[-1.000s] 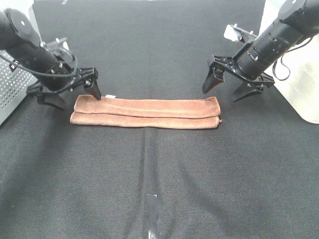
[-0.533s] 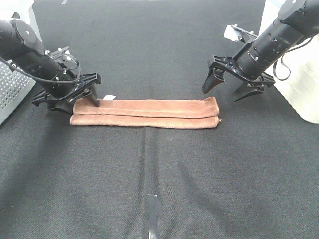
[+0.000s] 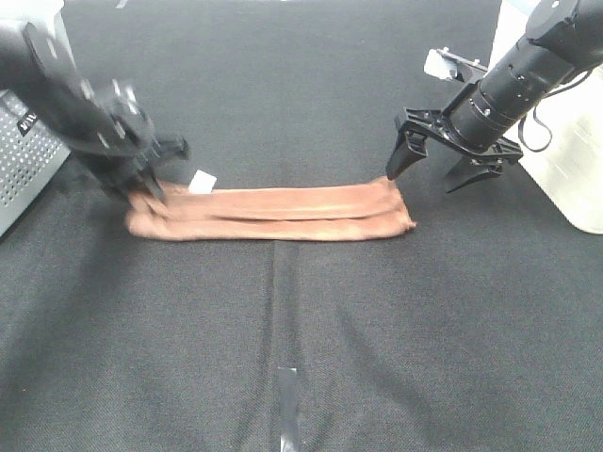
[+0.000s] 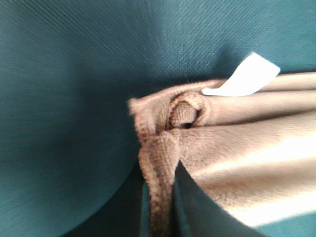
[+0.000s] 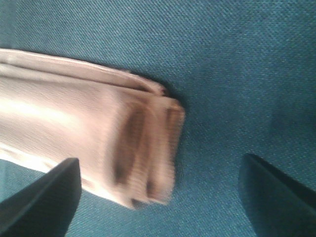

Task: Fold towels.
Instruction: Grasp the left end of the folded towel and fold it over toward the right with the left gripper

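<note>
- Towel [image 3: 268, 215] lies as a long, narrow folded strip across the middle of the dark bench [image 3: 301, 358].
- Left end effector [image 3: 141, 184] is clamped on the towel's left end, a ridge of cloth pinched between its fingers [image 4: 190, 202]; blurred from above.
- White tag [image 3: 202, 181] sticks out just beside that grip.
- Right end effector [image 3: 421, 179] hangs at the towel's right end, jaws wide apart, gripping nothing.

Reddish-brown towel [image 3: 273, 213] — folded into a long strip, lying crosswise, white tag [image 3: 202, 181] at left end.
</note>
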